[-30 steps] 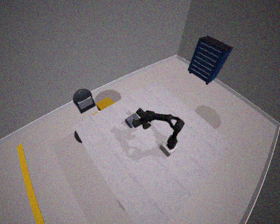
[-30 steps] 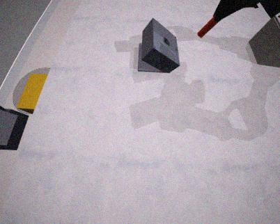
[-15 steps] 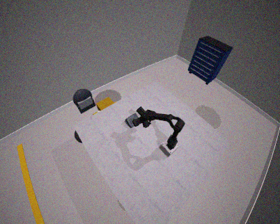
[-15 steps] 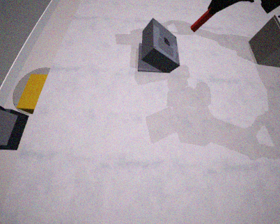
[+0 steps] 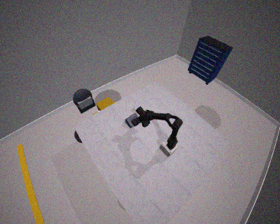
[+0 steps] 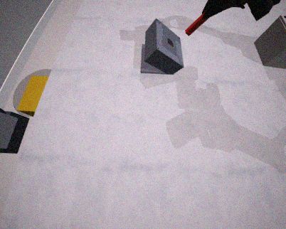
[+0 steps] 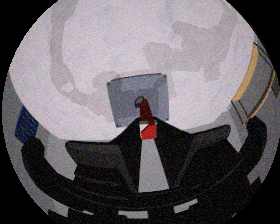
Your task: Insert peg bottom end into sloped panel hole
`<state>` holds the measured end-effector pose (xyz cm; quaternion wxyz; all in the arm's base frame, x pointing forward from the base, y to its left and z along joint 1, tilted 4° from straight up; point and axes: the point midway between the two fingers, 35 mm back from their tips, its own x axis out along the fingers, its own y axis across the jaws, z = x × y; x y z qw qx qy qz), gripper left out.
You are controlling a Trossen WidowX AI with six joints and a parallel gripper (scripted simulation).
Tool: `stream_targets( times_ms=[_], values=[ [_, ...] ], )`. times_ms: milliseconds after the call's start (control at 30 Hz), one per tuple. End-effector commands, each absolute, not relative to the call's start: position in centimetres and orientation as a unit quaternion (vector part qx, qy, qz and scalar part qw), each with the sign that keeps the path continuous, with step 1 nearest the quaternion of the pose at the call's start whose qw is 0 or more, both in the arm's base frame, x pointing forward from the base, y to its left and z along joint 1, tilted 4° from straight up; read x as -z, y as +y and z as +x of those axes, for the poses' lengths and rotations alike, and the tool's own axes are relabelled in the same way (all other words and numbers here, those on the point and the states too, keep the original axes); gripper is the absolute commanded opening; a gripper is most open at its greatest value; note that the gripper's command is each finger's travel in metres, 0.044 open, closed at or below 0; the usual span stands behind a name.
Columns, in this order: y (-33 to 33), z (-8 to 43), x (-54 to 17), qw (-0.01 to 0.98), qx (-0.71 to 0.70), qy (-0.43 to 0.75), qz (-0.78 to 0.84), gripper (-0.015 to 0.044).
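Note:
The red peg is held tilted in my gripper, which is shut on it. The peg's free end points down toward the sloped panel and is in the air, with a gap to the face in the exterior view. The grey panel block has a small dark hole in its face. In the wrist view the peg's far end overlaps the panel just beside the hole's outline. The peg seems to have flat sides; the hole's exact shape is too blurred to tell.
The arm's pale base stands on the pale table. A yellow block and a dark object are past the panel's side. A blue drawer cabinet stands far off by the wall.

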<state>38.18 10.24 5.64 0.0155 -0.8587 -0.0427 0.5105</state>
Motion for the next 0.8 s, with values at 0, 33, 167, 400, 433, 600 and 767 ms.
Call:
stream_targets(
  times_ms=[0, 33, 167, 400, 433, 600, 767],
  values=[
    [10.1, 38.8, -5.3, 0.008, -0.505, -0.044, -0.862, 0.0],
    [10.1, 38.9, -5.2, 0.007, -0.504, -0.045, -0.862, 0.0],
    [10.1, 39.4, -4.8, 0.001, -0.499, -0.047, -0.865, 0.0],
    [10.0, 39.8, -4.5, -0.005, -0.498, -0.048, -0.866, 0.0],
    [10.0, 39.9, -4.4, -0.006, -0.498, -0.048, -0.866, 0.0],
    [10.0, 40.0, -4.4, -0.008, -0.498, -0.047, -0.866, 0.0],
    [10.0, 40.1, -4.2, -0.008, -0.498, -0.048, -0.866, 0.0]
  ],
)
